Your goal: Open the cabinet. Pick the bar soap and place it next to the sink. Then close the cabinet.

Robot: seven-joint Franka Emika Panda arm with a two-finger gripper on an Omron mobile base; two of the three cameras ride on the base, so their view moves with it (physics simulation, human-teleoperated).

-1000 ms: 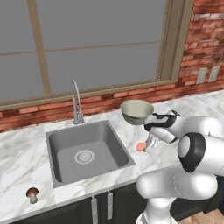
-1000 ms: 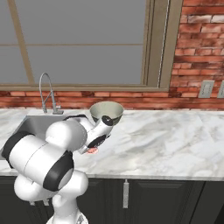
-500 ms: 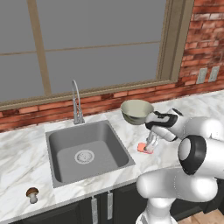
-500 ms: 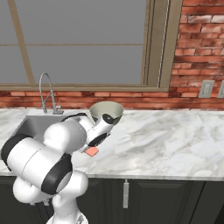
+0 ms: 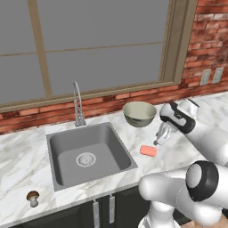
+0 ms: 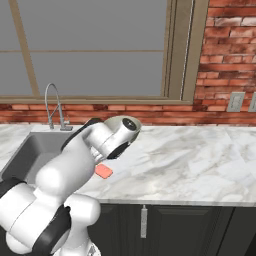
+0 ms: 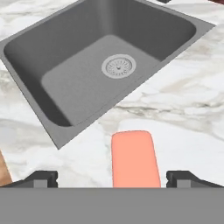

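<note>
your gripper (image 7: 112, 177) is spread wide — the fingertips (image 7: 41, 178) flank the bar soap (image 5: 148, 150) without touching it. you can see the soap lies flat on the marble counter (image 5: 178, 149), just right of the sink (image 5: 87, 152), near the bowl (image 5: 139, 113).

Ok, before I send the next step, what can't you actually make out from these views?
- Cabinet: lies outside the hand view, and whether its door is open or closed can't be made out from the base views either.
- Soap: hand view's bottom edge cuts off its near end.
- Bowl: right base view, the arm covers it.
- Mushroom: left base view, too small for detail.
</note>
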